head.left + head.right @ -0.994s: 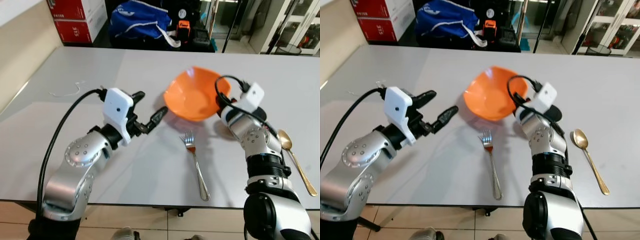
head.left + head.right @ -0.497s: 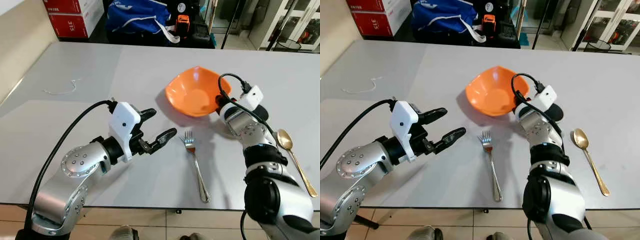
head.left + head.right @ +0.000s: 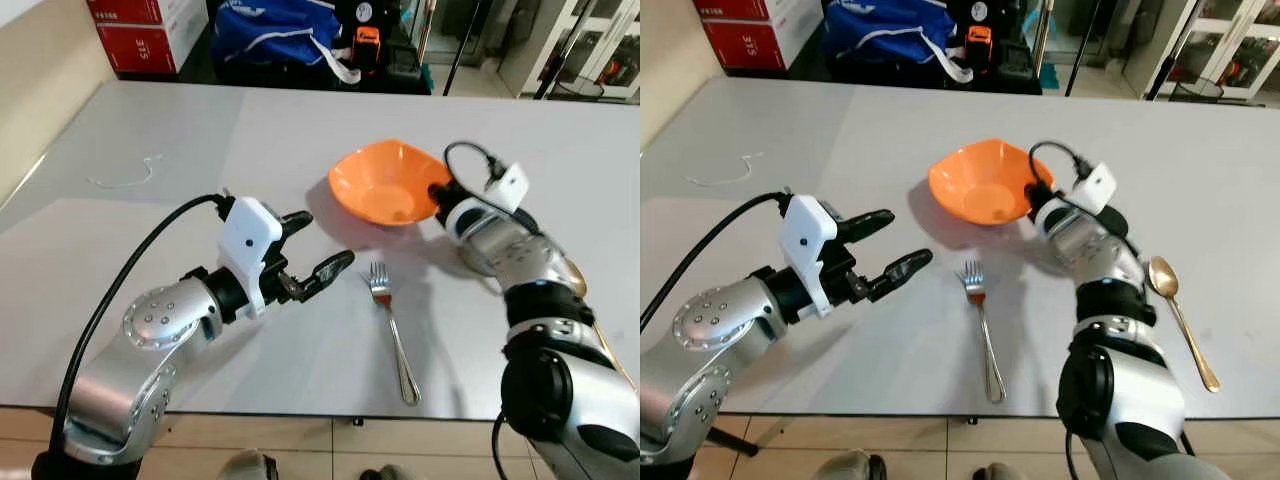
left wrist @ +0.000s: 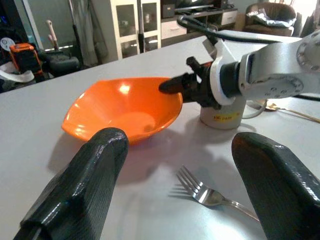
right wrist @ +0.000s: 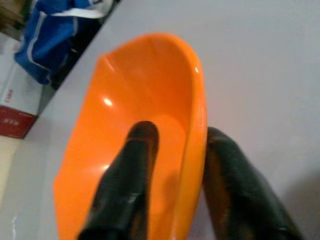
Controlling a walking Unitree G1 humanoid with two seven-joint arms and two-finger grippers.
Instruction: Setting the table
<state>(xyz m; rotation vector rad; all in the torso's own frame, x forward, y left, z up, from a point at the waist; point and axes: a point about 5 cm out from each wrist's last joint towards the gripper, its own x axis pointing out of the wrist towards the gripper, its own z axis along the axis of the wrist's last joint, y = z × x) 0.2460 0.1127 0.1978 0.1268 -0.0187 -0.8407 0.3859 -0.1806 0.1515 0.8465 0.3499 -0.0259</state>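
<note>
A: Where is the bowl [image 3: 387,192]?
B: On the grey table [image 3: 180,140], right of centre and toward the far side. The right hand [image 5: 172,165] pinches its right rim: one finger [image 5: 131,170] inside the bowl, the other outside, rim between them.

A: And the left hand [image 3: 305,255]?
B: Above the table, near left of the bowl, fingers spread wide, holding nothing.

A: Cutlery?
B: The fork [image 3: 392,325] lies near of the bowl, tines toward it, just right of the left hand. The gold spoon [image 3: 1178,315] lies at the right, beside the right arm.

A: Anything else?
B: White string [image 3: 125,178] lies at the far left of the table. Past the far edge, a blue bag [image 3: 275,35] and red boxes [image 3: 140,35] sit on the floor.
</note>
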